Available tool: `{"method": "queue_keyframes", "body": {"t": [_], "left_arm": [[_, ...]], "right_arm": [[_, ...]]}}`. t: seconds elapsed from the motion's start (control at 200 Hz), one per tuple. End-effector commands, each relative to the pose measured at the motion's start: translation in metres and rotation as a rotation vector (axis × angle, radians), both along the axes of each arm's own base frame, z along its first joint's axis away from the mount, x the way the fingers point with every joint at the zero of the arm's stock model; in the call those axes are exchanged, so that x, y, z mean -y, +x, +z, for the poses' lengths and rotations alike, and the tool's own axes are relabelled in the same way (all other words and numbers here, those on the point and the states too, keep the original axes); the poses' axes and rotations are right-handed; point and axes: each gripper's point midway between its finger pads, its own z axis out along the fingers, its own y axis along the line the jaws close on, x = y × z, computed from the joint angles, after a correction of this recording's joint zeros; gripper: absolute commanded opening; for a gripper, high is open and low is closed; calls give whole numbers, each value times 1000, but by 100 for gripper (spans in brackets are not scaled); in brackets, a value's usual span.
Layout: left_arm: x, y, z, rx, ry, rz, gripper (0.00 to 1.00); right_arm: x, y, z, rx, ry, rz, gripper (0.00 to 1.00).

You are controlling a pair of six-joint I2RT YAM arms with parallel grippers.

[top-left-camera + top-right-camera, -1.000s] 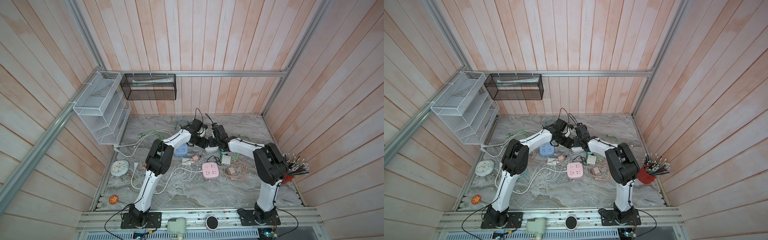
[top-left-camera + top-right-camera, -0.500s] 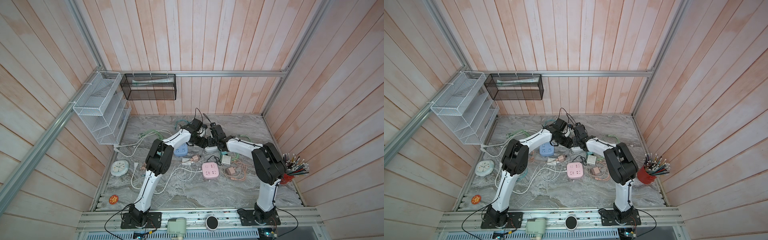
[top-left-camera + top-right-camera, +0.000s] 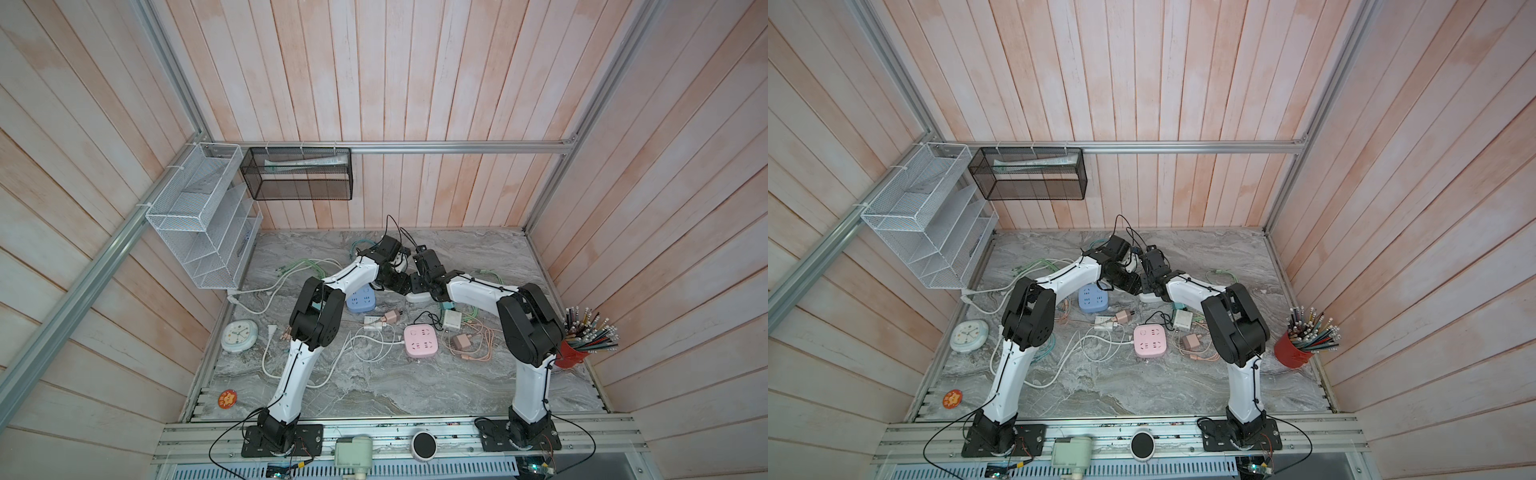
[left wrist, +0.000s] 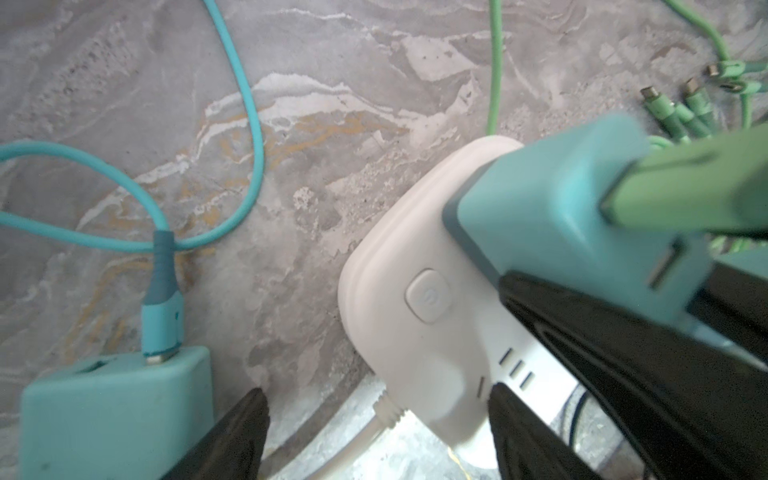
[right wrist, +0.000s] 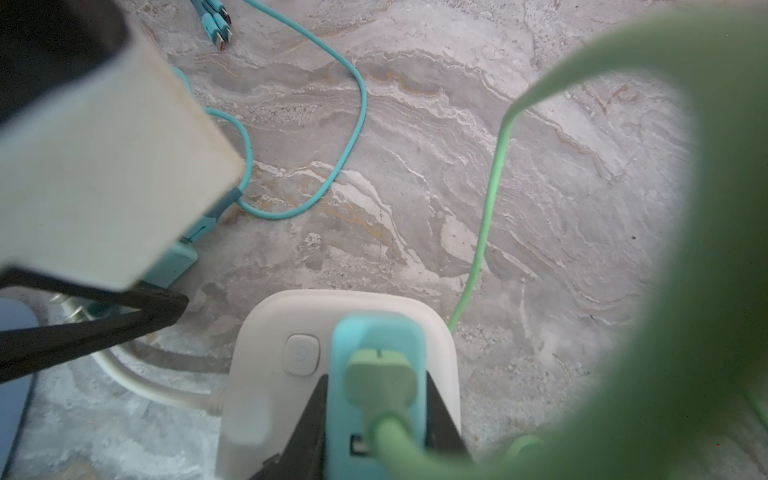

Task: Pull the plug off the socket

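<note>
Teal plug [image 5: 376, 345] stands upright on the top face of the white socket [image 5: 270, 395], just beside the socket's round-cornered button, near the middle of the tabletop [image 4: 332, 104] toward the back wall. A green cable [image 5: 486, 208] is pushed into the plug's upper end and loops away over the marble. The right gripper [image 5: 376, 399] has its jaws narrow and pressed on the plug's two sides, one black finger on each. The left gripper [image 4: 374, 399] has its jaws wide: one finger touches the socket near the end where its white cord leaves, the other stands clear of it, next to a second teal charger [image 4: 112, 407] lying on the tabletop with a teal cable [image 4: 249, 124] plugged into it. In both top views the two arms meet over the socket. A blue power strip [image 3: 360, 300] lies close by on the left arm's side, a pink power strip [image 3: 420, 340] nearer the front, and a red pencil cup [image 3: 571, 357] well apart at the right wall.
</note>
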Motion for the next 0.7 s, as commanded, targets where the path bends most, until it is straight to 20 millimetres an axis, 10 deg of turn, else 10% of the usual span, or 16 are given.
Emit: {"method": "queue_keyframes", "body": {"t": [0.0,0.695], "left_arm": [[-31,-36,-88,-144,234,0,84],[-36,-42,-103,-173,261,-3,82]], "right_arm": [[-34,-9,17,12,64,86,0],[-7,0,48,39,208,34,0]]}}
